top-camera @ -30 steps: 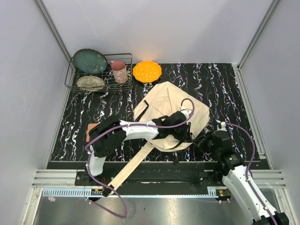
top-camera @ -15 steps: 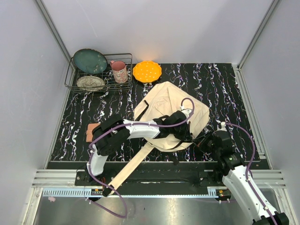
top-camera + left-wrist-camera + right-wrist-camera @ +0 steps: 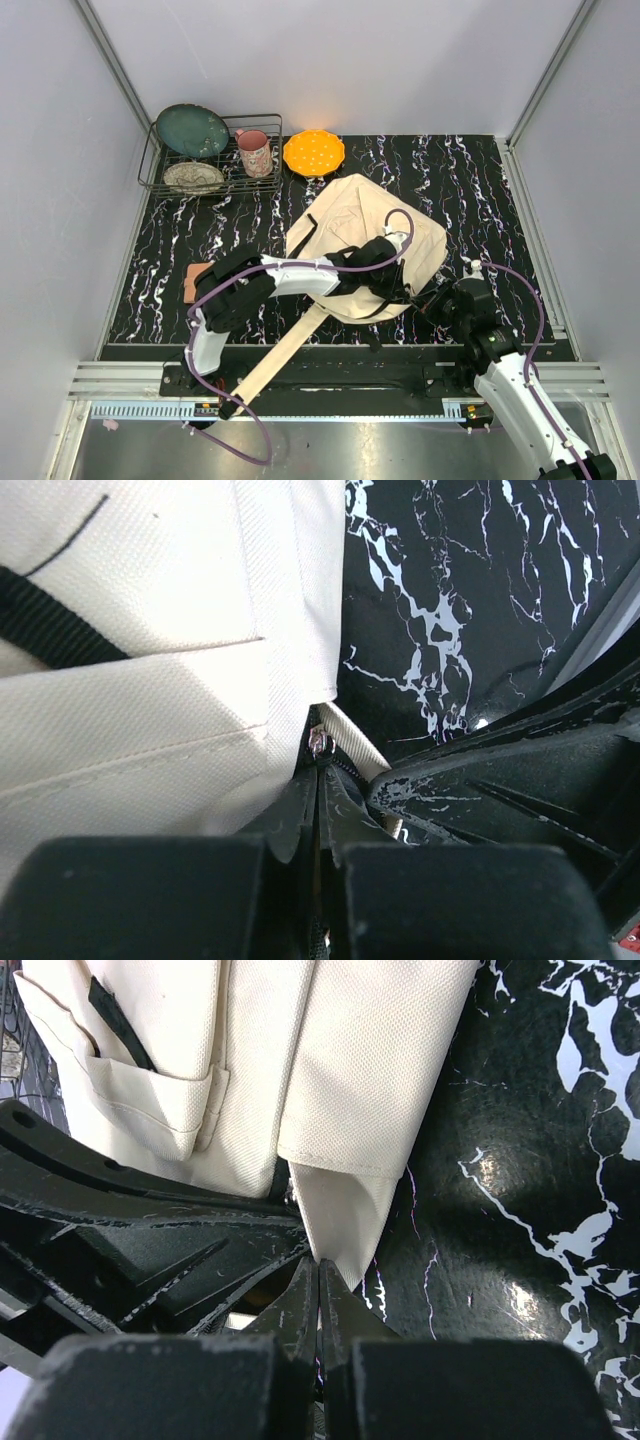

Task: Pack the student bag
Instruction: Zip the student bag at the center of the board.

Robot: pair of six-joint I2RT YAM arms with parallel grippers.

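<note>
Left wrist view: the left gripper point(image 3: 318, 780) has its two black fingers pressed together, with no gap showing. Right at their tips sits a small shiny metal zipper slider point(image 3: 318, 744). Whether it is truly pinched or only touched cannot be told. Just beyond the tips to the left lies the student bag point(image 3: 150, 630), cream canvas with stitched seams and a black band. Just to the right, a cream webbing strap point(image 3: 352, 742) slants away over the black marbled tabletop point(image 3: 470, 600).

Right wrist view: the right gripper point(image 3: 318, 1265) is likewise closed, clamped on the pointed end of a cream fabric tab point(image 3: 340, 1210) at the bag's edge, directly ahead of its tips.

From above, both claws meet at the bag's near right corner, close beside each other, and the bag spreads away from them toward the far side. Well beyond it stand an orange plate point(image 3: 313, 152), a pink mug point(image 3: 254, 153) and a wire rack point(image 3: 215, 150) holding dishes. Far to the claws' left lies a small reddish-brown flat item point(image 3: 195, 280).

The step in hand looks like opening the bag, with one claw steadying fabric and the other at the zipper. The next move likely calls for a steady pull along the zipper track while the tab is held taut.
</note>
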